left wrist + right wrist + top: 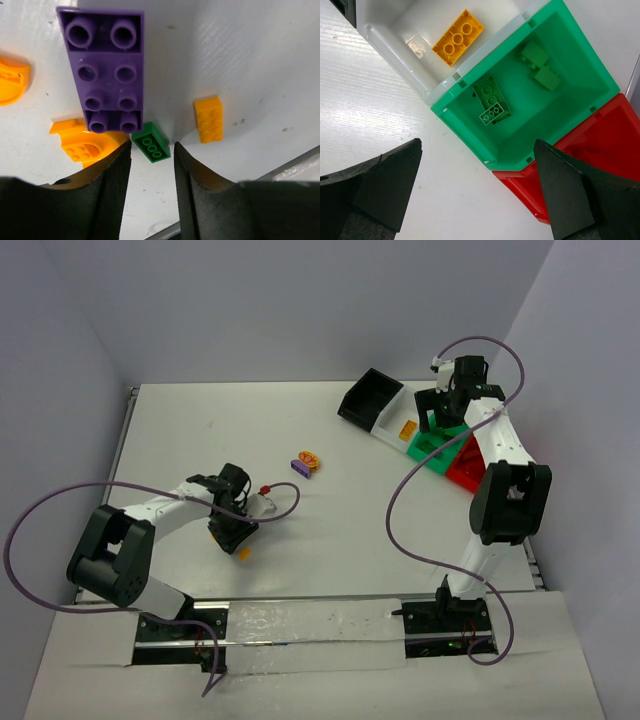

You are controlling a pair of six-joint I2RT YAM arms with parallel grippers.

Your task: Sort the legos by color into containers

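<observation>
White matte tabletop (330,560), evenly lit. Pale lavender-grey walls (300,300) close it in on three sides. Shadows soft.

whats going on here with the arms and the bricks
A sort by colour is under way. The left gripper, jaws apart and empty, is lined up on a small green brick beside a purple plate. The right gripper, wide open, hangs over the green bin, which holds green bricks.

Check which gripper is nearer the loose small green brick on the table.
Left. The left gripper is right at the green brick, jaws open just short of it; the right gripper hangs over the distant green bin.
</observation>
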